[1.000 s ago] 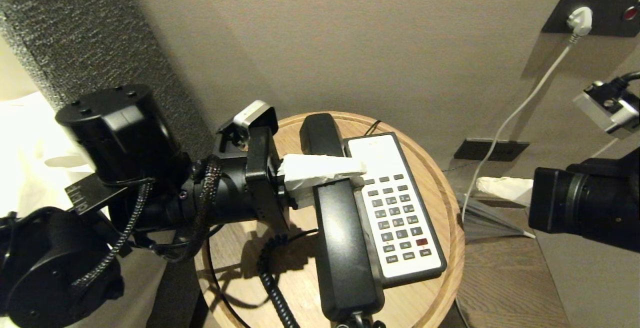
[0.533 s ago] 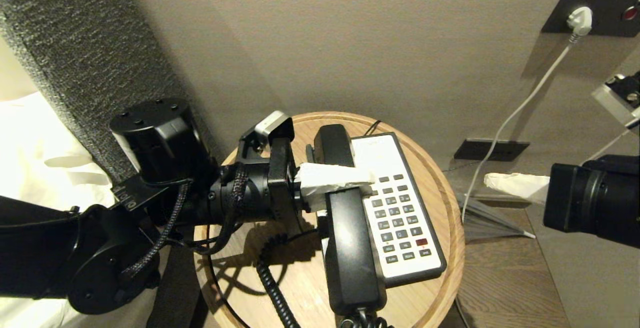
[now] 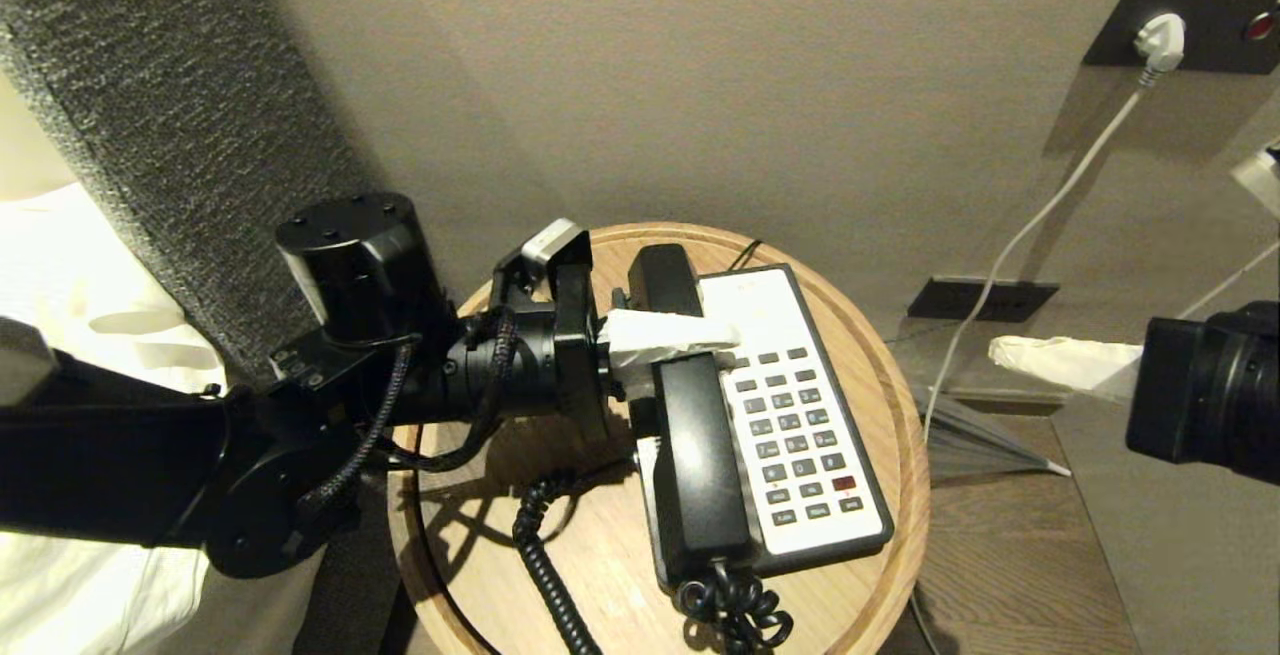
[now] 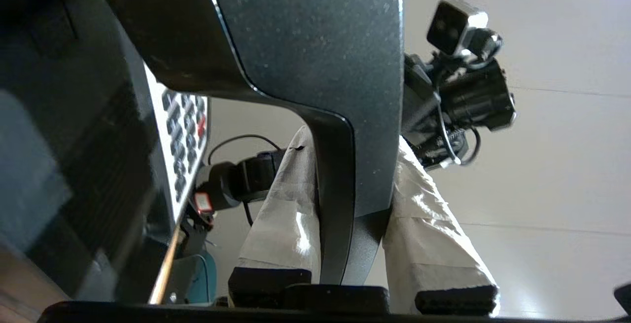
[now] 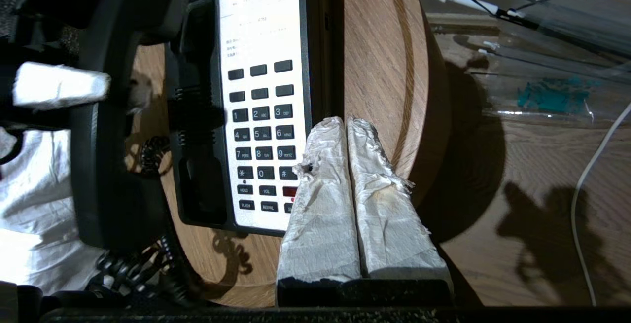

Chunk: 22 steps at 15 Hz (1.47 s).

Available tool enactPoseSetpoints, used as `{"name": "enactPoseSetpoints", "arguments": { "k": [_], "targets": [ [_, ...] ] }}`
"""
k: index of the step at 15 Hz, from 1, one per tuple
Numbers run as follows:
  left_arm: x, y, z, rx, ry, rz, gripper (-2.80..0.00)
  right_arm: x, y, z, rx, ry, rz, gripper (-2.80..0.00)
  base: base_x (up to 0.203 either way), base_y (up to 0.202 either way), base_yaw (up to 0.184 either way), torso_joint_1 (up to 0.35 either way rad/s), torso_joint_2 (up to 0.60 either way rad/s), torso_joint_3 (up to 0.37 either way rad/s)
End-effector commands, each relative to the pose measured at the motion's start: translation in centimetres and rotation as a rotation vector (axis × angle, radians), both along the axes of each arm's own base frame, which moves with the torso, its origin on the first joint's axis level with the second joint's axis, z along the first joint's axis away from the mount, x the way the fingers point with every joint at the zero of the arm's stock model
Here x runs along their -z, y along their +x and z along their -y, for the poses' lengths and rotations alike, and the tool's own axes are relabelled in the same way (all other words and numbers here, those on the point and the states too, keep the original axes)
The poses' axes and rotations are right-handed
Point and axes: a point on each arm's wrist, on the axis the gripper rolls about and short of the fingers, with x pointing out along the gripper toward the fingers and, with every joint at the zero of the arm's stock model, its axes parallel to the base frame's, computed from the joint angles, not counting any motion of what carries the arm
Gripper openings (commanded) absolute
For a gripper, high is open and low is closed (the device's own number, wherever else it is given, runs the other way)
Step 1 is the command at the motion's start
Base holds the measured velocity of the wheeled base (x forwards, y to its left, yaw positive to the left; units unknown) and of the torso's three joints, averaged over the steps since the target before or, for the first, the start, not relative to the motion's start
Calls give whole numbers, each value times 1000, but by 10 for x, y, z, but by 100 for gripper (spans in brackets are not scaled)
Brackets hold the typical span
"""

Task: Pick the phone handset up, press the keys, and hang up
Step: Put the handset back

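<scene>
Right arm (image 3: pixel 1210 390) cut off at the head view's edge, faceplate's small print (image 5: pixel 252 22) unreadable, coiled cord (image 3: pixel 545 575) leaving frame

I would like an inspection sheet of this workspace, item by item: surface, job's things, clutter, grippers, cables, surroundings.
Surface: round wooden table, carrying the phone.
Job's things: phone handset held over the cradle side of the phone base; whether it touches cannot be told. Keys uncovered, one red.
Clutter: clear plastic wrapper beside the table.
Grippers: left gripper shut on the handset's middle, tape-wrapped fingers on both sides; right gripper shut, empty, off to the right of the table.
Cables: black coiled cord across the tabletop; white cable from the wall plug.
Surroundings: beige wall, wooden floor.
</scene>
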Motion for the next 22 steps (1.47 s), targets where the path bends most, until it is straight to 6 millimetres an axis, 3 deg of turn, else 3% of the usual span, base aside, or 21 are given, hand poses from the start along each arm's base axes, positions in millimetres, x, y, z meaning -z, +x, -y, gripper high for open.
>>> {"name": "enactPoseSetpoints", "arguments": {
  "k": [1, 7, 14, 22],
  "targets": [
    [9, 9, 5, -15, 4, -18, -280, -2, -2, 2, 0, 8, 8, -280, 0, 0, 0, 0, 0, 0],
    [17, 17, 10, -76, -15, -14, -280, -1, -4, 3, -3, 13, 10, -280, 0, 0, 0, 0, 0, 0],
    [9, 18, -2, -45, -28, -49, -280, -4, -4, 3, -6, 18, 18, -280, 0, 0, 0, 0, 0, 0],
    [18, 24, 0, -36, -13, -69, -280, -5, -5, 3, -10, 21, 23, -280, 0, 0, 0, 0, 0, 0]
  ]
}}
